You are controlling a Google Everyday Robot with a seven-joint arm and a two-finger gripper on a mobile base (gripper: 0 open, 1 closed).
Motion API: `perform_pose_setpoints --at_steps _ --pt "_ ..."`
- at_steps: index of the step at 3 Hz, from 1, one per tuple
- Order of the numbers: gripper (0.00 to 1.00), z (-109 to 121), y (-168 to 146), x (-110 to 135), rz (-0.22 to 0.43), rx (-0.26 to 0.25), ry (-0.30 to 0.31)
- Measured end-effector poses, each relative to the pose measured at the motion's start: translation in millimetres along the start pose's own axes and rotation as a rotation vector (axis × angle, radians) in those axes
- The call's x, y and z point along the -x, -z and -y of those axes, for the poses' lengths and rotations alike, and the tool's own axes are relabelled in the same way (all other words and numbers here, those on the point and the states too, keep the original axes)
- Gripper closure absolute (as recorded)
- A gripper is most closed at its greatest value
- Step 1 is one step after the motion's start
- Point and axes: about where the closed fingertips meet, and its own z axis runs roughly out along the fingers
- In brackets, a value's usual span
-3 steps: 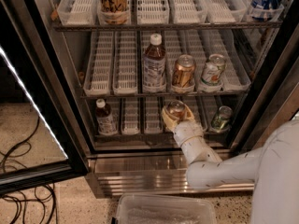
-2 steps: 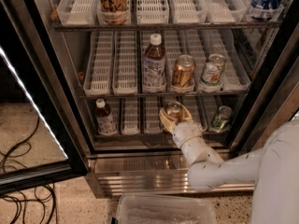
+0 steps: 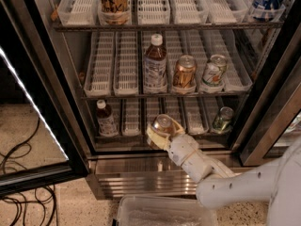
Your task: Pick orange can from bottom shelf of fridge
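Note:
My gripper (image 3: 162,132) is at the front of the bottom shelf (image 3: 132,121) of the fridge (image 3: 55,98), reaching in from the lower right. Its cream fingers (image 3: 153,136) are closed around the orange can (image 3: 163,123). The can's silver top faces up and its copper side shows between the fingers. The can is held at the shelf's front edge, over the middle white lane trays. The lower part of the can is hidden by the fingers.
A brown bottle (image 3: 106,119) stands at the bottom shelf's left and a green-and-silver can (image 3: 222,119) at its right. The middle shelf holds a tea bottle (image 3: 155,66), a copper can (image 3: 184,72) and a white can (image 3: 214,71). A clear plastic bin (image 3: 164,213) sits below. The open door (image 3: 33,107) is left, with cables (image 3: 19,166) on the floor.
My gripper has moved left and out toward the shelf's front edge, and the orange can has come along in it.

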Motion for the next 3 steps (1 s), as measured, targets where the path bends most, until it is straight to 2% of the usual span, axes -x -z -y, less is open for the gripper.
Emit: perform_pose_setpoints --at_steps 1,2,3 --pt "1.00 -43.4 15.1 16.7 -0.007 0.163 -0.042" --pt "1.00 -80.1 31.2 48.5 -0.002 0.319 -0.053" --pt "1.00 -90.7 32.2 48.6 -0.007 0.359 -0.051"
